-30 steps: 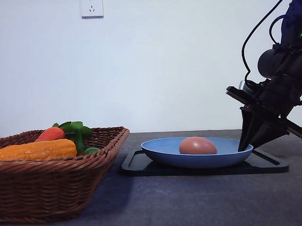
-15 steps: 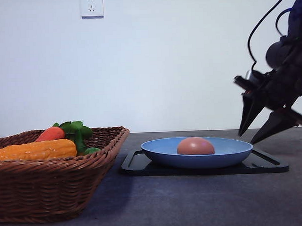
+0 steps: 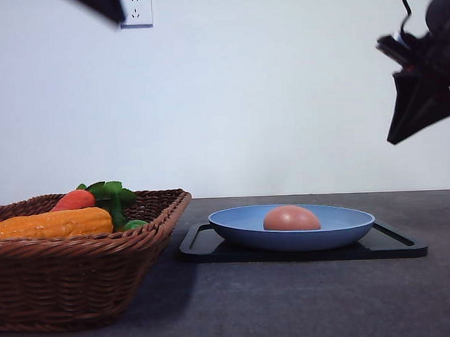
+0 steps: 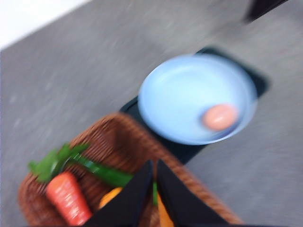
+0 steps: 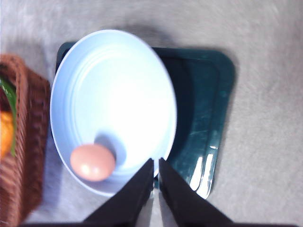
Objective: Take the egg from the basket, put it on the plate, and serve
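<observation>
We see the right pincer (image 3: 422, 102) at the upper right of the front frame, raised well clear of the worktop (image 3: 303, 299), and its fingers (image 5: 137, 191) are pressed together with only a thin slit between them and nothing held. The left pincer (image 4: 155, 189) is likewise pressed together and empty, poised above the basket (image 4: 118, 137); a dark part of that arm shows at the upper left of the front frame. The egg (image 3: 291, 218) lies in the plate (image 3: 338, 227), slightly left of its centre in the front frame. The plate rests on a black tray (image 3: 398, 245) in the lower right of centre. The basket, at the lower left, stands just beside the tray and holds a corn cob (image 3: 53, 223) and a carrot (image 3: 74, 199) with green leaves (image 3: 111, 192).
</observation>
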Available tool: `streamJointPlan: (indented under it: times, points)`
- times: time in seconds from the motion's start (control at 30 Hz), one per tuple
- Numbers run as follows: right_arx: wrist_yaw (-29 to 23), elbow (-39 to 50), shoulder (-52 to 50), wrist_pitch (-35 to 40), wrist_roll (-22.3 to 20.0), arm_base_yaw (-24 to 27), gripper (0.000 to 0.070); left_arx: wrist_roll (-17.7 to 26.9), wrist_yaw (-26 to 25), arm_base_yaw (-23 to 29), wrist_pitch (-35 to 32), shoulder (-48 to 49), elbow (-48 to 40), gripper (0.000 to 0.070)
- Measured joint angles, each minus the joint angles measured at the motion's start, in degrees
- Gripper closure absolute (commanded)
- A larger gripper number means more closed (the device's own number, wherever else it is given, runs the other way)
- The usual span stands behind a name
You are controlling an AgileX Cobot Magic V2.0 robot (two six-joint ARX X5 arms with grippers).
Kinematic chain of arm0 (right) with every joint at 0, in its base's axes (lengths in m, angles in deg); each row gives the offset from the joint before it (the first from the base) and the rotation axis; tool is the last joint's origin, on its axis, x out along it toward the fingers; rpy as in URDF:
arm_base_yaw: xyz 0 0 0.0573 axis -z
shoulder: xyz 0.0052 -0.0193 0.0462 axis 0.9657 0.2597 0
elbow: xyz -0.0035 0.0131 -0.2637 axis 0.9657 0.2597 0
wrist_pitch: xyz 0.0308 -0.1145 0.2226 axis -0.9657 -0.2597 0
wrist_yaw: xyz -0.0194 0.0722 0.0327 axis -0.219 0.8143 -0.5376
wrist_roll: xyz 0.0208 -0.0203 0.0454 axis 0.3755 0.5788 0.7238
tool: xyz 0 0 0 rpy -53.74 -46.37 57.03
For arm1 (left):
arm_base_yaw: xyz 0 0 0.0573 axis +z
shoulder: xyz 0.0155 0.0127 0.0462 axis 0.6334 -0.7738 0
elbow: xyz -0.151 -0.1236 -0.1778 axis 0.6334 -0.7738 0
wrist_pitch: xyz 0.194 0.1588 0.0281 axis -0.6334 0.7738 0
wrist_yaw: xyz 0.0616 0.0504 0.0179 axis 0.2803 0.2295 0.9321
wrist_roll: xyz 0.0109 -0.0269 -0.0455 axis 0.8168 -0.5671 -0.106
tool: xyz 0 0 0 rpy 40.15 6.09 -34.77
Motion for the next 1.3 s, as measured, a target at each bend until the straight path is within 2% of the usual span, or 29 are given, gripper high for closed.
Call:
streamJointPlan:
  times: [0.17,0.37,0.57,0.7,0.8,0.9,1.3]
  points:
    - [-9.2,6.4,-8.6,3.5,-0.7,-5.5,0.07,-1.7,0.1,8.6,-1.1,-3.6,-0.4,0.07]
    - [-18.8,18.9,-20.3,13.6,-0.7,-12.0,0.07,-4.3,0.0,16.3,-9.0,-0.3,-6.5,0.07]
    - [-27.7,34.7,-33.7,30.5,0.8,-18.4,0.07,-8.0,-1.4,17.6,-19.1,7.7,-19.9,0.07]
    - [-32.1,45.4,-41.6,41.8,2.2,-21.7,0.07,-11.5,-1.4,16.3,-29.2,15.9,-31.2,0.07]
    - [-33.6,51.8,-46.2,47.8,2.5,-23.4,0.07,-15.1,-1.4,14.5,-34.4,22.7,-38.7,0.07]
    - [-33.7,56.3,-48.9,51.7,3.0,-24.3,0.07,-17.3,-1.5,13.4,-33.5,27.7,-41.8,0.07]
    - [-33.6,57.0,-49.3,52.6,3.8,-24.3,0.07,-18.8,-1.5,13.1,-33.0,30.3,-41.9,0.07]
